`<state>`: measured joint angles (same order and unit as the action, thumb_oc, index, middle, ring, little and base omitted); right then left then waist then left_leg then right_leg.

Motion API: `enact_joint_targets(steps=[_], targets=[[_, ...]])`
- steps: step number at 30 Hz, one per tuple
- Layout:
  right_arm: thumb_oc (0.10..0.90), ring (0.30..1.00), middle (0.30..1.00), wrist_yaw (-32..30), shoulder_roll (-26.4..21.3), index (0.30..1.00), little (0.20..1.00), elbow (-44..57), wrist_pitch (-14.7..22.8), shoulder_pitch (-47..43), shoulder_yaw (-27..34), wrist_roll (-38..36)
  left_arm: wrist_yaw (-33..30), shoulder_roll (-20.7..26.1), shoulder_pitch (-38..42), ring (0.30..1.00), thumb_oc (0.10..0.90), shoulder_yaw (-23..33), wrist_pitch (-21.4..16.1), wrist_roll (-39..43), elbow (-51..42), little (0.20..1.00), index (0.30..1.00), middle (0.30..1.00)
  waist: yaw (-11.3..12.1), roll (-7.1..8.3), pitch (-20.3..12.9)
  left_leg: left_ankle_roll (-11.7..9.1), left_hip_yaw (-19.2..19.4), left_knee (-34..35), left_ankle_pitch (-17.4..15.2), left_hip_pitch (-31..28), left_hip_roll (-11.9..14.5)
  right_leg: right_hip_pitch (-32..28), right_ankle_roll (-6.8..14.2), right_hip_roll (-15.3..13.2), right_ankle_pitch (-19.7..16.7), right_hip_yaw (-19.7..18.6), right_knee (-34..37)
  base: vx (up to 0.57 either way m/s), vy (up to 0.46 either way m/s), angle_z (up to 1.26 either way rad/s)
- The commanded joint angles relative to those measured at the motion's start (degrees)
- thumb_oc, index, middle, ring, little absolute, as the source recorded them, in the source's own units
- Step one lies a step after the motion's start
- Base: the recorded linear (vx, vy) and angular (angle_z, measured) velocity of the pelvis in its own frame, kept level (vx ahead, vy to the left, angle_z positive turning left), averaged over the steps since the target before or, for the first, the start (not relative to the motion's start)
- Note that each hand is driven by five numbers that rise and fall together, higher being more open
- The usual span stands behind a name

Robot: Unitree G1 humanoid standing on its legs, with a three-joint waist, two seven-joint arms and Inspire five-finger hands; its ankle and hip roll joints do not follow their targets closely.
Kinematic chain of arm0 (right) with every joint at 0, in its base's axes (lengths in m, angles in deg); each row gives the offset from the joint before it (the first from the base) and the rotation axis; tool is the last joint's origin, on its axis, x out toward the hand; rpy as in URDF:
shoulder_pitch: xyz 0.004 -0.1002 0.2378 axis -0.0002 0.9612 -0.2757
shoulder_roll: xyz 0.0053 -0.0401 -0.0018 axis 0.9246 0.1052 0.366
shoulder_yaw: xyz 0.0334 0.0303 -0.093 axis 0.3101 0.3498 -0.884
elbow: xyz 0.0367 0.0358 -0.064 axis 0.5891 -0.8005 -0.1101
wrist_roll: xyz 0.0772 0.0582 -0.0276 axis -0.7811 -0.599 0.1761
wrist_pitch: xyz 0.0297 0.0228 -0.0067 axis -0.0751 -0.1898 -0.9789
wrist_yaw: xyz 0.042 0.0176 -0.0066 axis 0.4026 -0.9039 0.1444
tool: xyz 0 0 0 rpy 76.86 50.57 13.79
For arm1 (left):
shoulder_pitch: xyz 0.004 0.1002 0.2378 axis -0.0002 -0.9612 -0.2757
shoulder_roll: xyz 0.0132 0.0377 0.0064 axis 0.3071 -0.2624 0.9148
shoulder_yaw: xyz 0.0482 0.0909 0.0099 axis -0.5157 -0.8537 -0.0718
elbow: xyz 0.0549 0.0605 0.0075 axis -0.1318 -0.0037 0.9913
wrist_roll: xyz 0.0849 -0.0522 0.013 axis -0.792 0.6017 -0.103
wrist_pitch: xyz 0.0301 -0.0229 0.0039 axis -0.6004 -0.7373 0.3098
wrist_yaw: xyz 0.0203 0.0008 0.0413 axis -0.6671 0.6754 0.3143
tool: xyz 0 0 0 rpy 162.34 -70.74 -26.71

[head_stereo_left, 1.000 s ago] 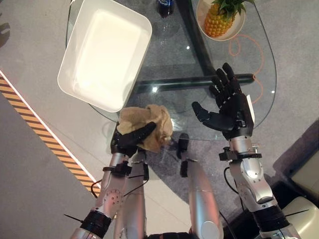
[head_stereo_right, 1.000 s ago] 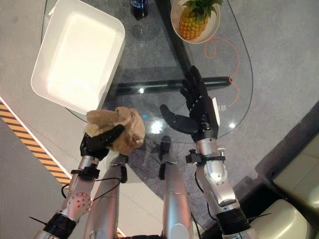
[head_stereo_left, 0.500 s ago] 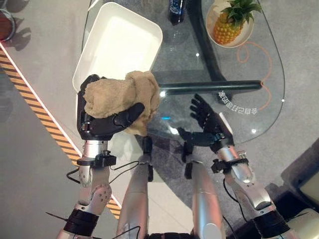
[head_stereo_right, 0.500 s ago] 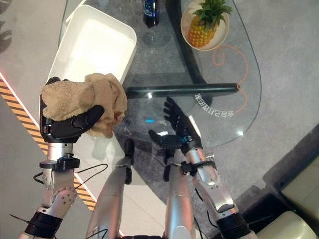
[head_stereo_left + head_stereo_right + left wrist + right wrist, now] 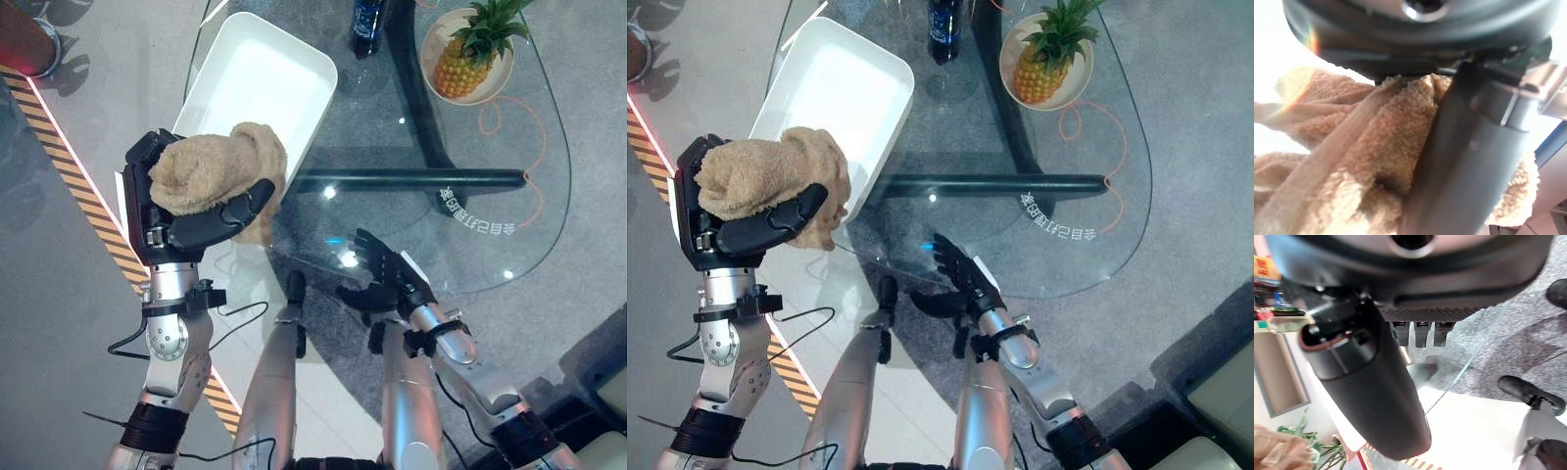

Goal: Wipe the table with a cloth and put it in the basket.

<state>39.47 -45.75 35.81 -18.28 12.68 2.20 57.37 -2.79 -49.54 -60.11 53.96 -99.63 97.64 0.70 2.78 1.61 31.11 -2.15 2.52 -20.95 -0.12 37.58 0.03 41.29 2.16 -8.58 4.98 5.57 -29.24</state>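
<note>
Bunching the tan cloth (image 5: 211, 176) in curled fingers beside the white basket (image 5: 257, 93), the left hand (image 5: 181, 230) hides its lower folds, while the right hand (image 5: 387, 282) hangs straight-fingered, empty, near the bench (image 5: 509, 176) edge.

I'm seeing the white basket (image 5: 257, 93) lying open just beyond my left robot hand (image 5: 186, 230); a bottle (image 5: 368, 24) and pineapple bowl (image 5: 468, 59) are crowding the counter (image 5: 509, 176) beyond my right robot hand (image 5: 384, 279).

A pineapple (image 5: 462, 65) in a bowl (image 5: 431, 47) — dark bottle (image 5: 367, 24) just beside it.
</note>
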Motion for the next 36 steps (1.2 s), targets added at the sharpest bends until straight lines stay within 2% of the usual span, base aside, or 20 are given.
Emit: enact_joint_targets(steps=[1,4,8,9,10,12,13,16,20,21,27,31,36], targets=[[0.8,0.9,0.9,1.3,-1.2,0.9,0.9,4.2,1.7,-2.2,-2.1,0.5,-6.9,2.2,6.4,0.3,0.1,3.8,-4.9,-6.5,-4.3,0.2,0.3,0.3,-1.2,-2.51,-1.3,3.5,1.9,-3.5,-1.8,2.7,-2.9,-1.2,-0.8,3.0,-2.8,1.4,4.2,0.02,0.07,0.02],[0.8,0.9,0.9,1.2,-1.1,0.9,0.9,3.6,0.5,-3.7,-2.8,0.0,-10.8,2.9,8.4,0.3,0.1,3.8,-3.4,-9.2,-1.6,0.2,0.3,0.3,-1.5,-2.26,-1.3,3.6,2.4,-4.1,-2.0,3.8,-2.8,-0.2,-0.8,3.0,-3.0,1.1,4.0,0.02,0.089,0.02],[0.8,0.9,0.9,1.5,-2.0,0.9,0.9,2.3,-1.6,-6.1,-3.8,-0.5,-20.7,5.3,11.7,0.3,0.1,3.3,-0.8,-18.0,4.4,0.2,0.3,0.3,-2.2,-2.07,-1.3,3.3,3.1,-5.2,-2.1,5.4,-2.5,1.5,-0.5,3.0,-3.6,0.2,4.0,0.03,0.119,0.01],[0.8,0.9,0.9,1.5,-1.9,0.9,0.9,2.3,-1.6,-6.1,-3.8,-0.6,-20.8,5.3,11.7,0.3,0.1,3.2,-0.8,-18.1,4.5,0.2,0.3,0.3,-2.2,-2.06,-1.3,3.3,3.1,-5.2,-2.1,5.5,-2.5,1.5,-0.5,3.0,-3.5,0.1,4.0,0.05,0.132,-0.01],[0.8,0.9,0.9,2.0,-2.5,0.9,0.9,2.0,-2.9,-7.3,-4.0,-1.2,-24.4,6.7,14.1,0.3,0.1,3.0,0.5,-19.3,7.9,0.2,0.3,0.3,-2.7,-1.83,-1.3,3.3,3.5,-5.6,-2.3,6.1,-2.4,2.2,-0.4,3.0,-3.7,-0.4,4.0,0.04,0.103,-0.01],[0.8,0.9,0.9,1.9,-2.7,0.9,0.9,1.9,-3.0,-7.6,-4.2,-1.4,-25.0,7.2,14.7,0.3,0.1,2.9,0.5,-19.2,8.8,0.2,0.3,0.3,-2.7,-1.77,-1.3,3.3,3.6,-5.8,-2.3,6.3,-2.3,2.5,-0.4,3.0,-3.8,-0.5,4.0,0.04,0.105,-0.02],[0.8,0.9,0.9,1.9,-3.1,0.9,0.9,0.8,-3.4,-8.8,-5.1,-1.7,-28.4,8.8,17.8,0.3,0.1,2.2,1.4,-20.9,13.5,0.2,0.3,0.3,-3.3,-1.35,-1.3,3.2,4.0,-6.6,-2.7,7.4,-2.0,3.5,-0.2,2.8,-4.0,-1.0,4.0,0.05,0.102,-0.03],[0.8,0.9,0.9,1.7,-3.3,0.9,0.9,0.6,-4.9,-10.7,-5.8,-2.4,-31.7,9.8,21.1,0.3,0.1,1.3,3.3,-21.9,17.5,0.2,0.3,0.3,-3.7,-0.81,-1.3,3.2,4.2,-7.1,-2.9,8.6,-1.9,4.8,0.0,2.9,-4.3,-1.4,4.0,0.04,0.097,-0.02],[0.8,0.9,0.9,1.7,-3.3,0.9,0.9,0.5,-5.2,-11.1,-5.8,-2.6,-32.4,9.9,21.8,0.3,0.1,1.1,3.4,-21.9,18.6,0.2,0.3,0.3,-3.7,-0.67,-1.3,3.2,4.3,-7.2,-2.9,8.9,-1.9,5.3,0.0,2.9,-4.4,-1.5,4.0,0.02,0.049,-0.04],[0.8,0.9,0.9,1.7,-3.4,0.9,0.9,-0.3,-5.9,-12.6,-6.7,-3.0,-35.0,10.5,25.1,0.3,0.1,0.2,4.1,-22.5,23.8,0.2,0.3,0.3,-4.3,-0.05,-1.3,3.2,4.5,-7.4,-3.1,10.0,-1.7,6.5,0.3,3.1,-4.9,-1.9,4.5,0.05,0.108,-0.05],[0.8,0.9,0.9,1.7,-3.3,0.9,0.9,-1.3,-6.1,-14.5,-7.2,-3.8,-37.3,11.4,28.7,0.3,0.1,-0.5,5.4,-24.2,28.6,0.2,0.3,0.3,-4.8,0.61,-1.3,3.2,4.8,-7.5,-3.4,11.2,-1.4,7.8,0.6,3.4,-5.3,-2.2,4.8,0.02,0.044,-0.05],[0.8,0.9,0.9,2.1,-3.6,0.9,0.9,-2.0,-5.8,-15.6,-7.5,-4.8,-39.3,14.1,32.3,0.3,0.1,-1.3,6.0,-23.9,32.5,0.2,0.3,0.3,-5.3,1.2,-1.3,3.1,4.7,-7.7,-3.8,12.0,-1.2,8.4,0.9,3.5,-5.6,-2.3,5.3,0.01,0.035,-0.03],[0.8,0.9,0.9,2.1,-3.8,0.9,0.9,-2.0,-5.8,-15.8,-7.6,-4.9,-39.8,14.6,33.0,0.3,0.1,-1.7,6.7,-24.4,33.0,0.2,0.3,0.3,-5.4,1.32,-1.3,3.1,4.7,-7.8,-3.8,12.2,-1.1,8.5,0.9,3.4,-5.7,-2.2,5.4,0.02,0.021,-0.04]])
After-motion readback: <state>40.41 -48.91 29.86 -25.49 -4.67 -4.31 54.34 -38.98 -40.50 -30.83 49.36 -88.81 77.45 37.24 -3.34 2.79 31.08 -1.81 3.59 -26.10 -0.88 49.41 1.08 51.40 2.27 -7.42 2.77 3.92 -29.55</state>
